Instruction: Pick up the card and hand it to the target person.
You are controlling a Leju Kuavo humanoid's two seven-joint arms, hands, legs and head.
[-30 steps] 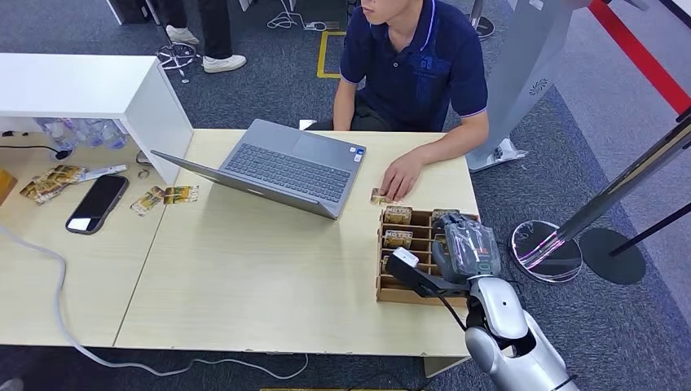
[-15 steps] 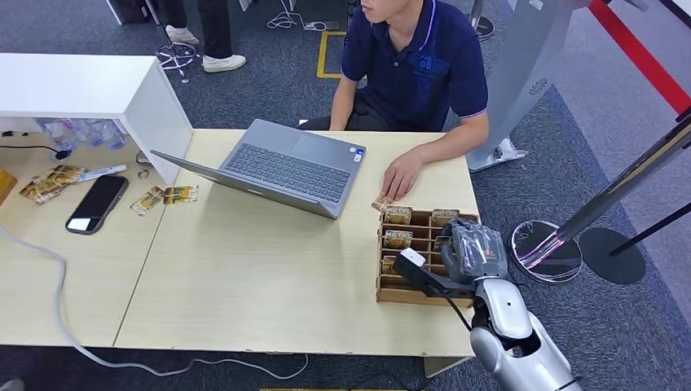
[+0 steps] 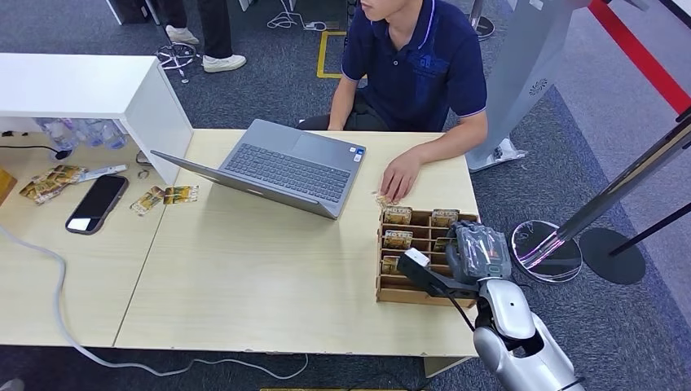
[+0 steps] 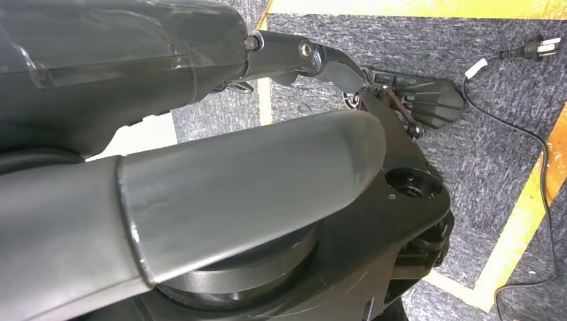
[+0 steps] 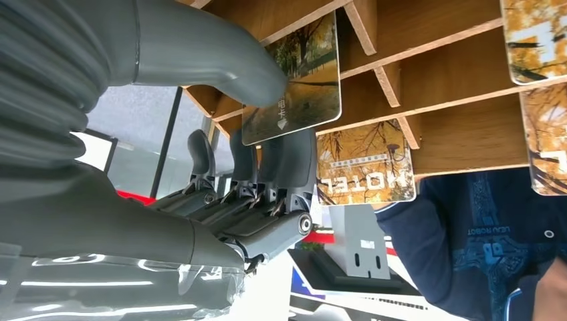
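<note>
head view: you see right hand [image 3: 477, 251] over wooden card rack [image 3: 389, 287] at table's [image 3: 244, 277] right end, person's hand [image 3: 399, 177] just beyond.
right wrist view: thumb and fingers [image 5: 287, 160] pinching card [image 5: 294, 83] at rack compartment.
left hand: cannot tell.

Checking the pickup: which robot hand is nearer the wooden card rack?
Right. The right hand is at the wooden card rack, pinching a card over its compartments. The left hand's wrist camera looks down at carpet, away from the rack.
</note>
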